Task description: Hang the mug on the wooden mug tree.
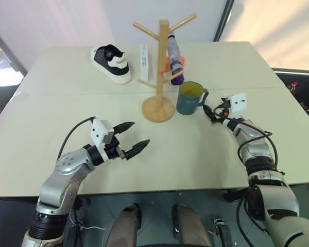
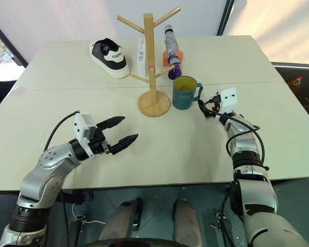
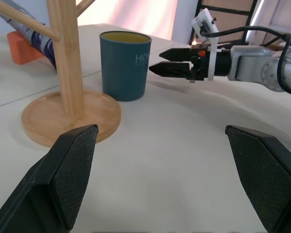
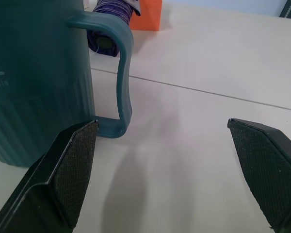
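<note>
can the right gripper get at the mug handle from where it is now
Probably yes. The right gripper is open, level with the mug handle, which faces it across bare table. The wooden mug tree stands on the far side.

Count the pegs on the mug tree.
4 pegs on the mug tree: two at the top, angled up left and right; two lower, left and right. Others may hide behind the post.

A wide bare stretch of table [image 1: 195, 154] is left open between the left gripper [image 1: 133, 138] and the right gripper [image 1: 210, 111]. The mug [image 1: 189, 98] is stood just beside the wooden mug tree [image 1: 160, 77], so that side is blocked. Behind them, room is taken by a folded umbrella [image 1: 175, 59] and a shoe [image 1: 110, 63].
</note>
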Controlling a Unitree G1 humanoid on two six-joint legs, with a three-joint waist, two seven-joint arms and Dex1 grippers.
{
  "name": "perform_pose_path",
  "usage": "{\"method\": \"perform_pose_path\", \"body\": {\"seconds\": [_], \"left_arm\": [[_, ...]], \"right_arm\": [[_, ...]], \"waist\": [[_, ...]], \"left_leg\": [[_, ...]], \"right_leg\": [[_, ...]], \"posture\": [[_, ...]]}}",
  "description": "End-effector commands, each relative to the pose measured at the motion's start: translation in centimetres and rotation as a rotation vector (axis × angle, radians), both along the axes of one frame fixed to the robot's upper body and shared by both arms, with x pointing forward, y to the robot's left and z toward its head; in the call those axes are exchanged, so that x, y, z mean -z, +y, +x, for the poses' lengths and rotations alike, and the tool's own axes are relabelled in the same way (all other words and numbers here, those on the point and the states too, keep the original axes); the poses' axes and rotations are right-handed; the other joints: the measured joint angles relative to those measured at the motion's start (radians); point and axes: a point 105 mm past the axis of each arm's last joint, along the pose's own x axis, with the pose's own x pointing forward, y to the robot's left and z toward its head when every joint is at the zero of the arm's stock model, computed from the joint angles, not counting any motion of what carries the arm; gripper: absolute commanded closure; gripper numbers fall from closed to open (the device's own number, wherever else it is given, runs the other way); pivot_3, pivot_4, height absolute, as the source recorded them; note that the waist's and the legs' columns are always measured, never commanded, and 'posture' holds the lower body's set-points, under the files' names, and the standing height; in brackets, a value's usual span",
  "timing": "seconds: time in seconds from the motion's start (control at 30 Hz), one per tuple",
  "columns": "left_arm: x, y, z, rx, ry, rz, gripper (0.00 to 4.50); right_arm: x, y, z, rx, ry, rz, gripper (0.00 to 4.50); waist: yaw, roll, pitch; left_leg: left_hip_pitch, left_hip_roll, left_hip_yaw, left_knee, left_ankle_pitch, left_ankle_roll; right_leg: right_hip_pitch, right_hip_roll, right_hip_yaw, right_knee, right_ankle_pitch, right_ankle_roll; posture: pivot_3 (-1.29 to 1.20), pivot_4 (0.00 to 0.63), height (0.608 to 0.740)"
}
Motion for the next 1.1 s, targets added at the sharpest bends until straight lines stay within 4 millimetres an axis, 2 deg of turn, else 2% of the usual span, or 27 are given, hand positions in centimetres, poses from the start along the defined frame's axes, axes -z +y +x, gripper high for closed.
{"method": "perform_pose_path", "body": {"seconds": [0.03, 0.4, 0.5, 0.73, 0.87, 1.0, 1.1], "left_arm": [[-1.1, -0.3, -0.5, 0.027, -0.042, -0.003, 0.0], [-0.9, -0.2, -0.4, 0.015, -0.043, 0.003, 0.0], [-0.9, 0.0, -0.3, 0.008, -0.044, 0.005, 0.0], [-0.7, 0.7, -0.3, -0.019, -0.045, 0.01, 0.0], [-0.7, 0.9, -0.3, -0.029, -0.048, 0.011, 0.0], [-0.6, 1.3, -0.1, -0.054, -0.053, 0.015, 0.0], [-0.8, 2.7, 0.3, -0.11, -0.066, 0.025, 0.0]], "right_arm": [[-1.7, 0.7, 0.8, -0.017, -0.054, -0.003, 0.07], [-2.3, 2.5, 2.2, -0.047, -0.038, 0.034, 0.07], [-2.4, 3.0, 2.3, -0.065, -0.033, 0.057, 0.93], [-2.6, 4.2, 2.1, -0.144, -0.044, 0.099, 4.42], [-3.0, 4.3, 1.9, -0.166, -0.065, 0.11, 4.42], [-3.9, 4.1, 1.4, -0.186, -0.114, 0.01, 4.42], [-5.7, 4.3, -0.5, -0.269, -0.208, -0.219, 4.42]], "waist": [[-0.002, 0.0, 0.0], [-0.002, 0.0, 0.0], [-0.003, 0.0, 0.0], [-0.003, 0.001, 0.0], [-0.003, 0.001, 0.001], [-0.003, 0.002, 0.001], [0.001, 0.002, 0.001]], "left_leg": [[0.0, 0.0, 0.0, 0.0, 0.0, 0.0], [0.001, 0.007, 0.0, 0.0, 0.0, 0.0], [0.002, 0.008, 0.0, 0.0, 0.0, 0.0], [0.002, 0.009, 0.0, 0.0, 0.0, 0.0], [0.002, 0.009, 0.0, 0.001, 0.0, 0.0], [0.003, 0.01, 0.0, 0.001, 0.0, 0.0], [0.002, 0.01, 0.0, 0.0, 0.0, 0.0]], "right_leg": [[0.0, 0.0, 0.0, 0.0, 0.0, 0.0], [0.0, 0.008, 0.002, 0.001, 0.002, -0.003], [0.0, 0.008, 0.002, 0.001, 0.002, -0.004], [0.0, 0.011, 0.003, 0.001, 0.003, -0.005], [0.0, 0.011, 0.003, 0.001, 0.003, -0.005], [0.0, 0.011, 0.003, 0.002, 0.003, -0.006], [0.0, 0.011, 0.003, 0.002, 0.003, -0.006]], "posture": [[0.0, 0.15, 0.74], [0.0, 0.15, 0.74], [0.0, 0.15, 0.74], [0.0, 0.15, 0.74], [0.0, 0.15, 0.74], [0.0, 0.15, 0.74], [0.0, 0.15, 0.74]]}}
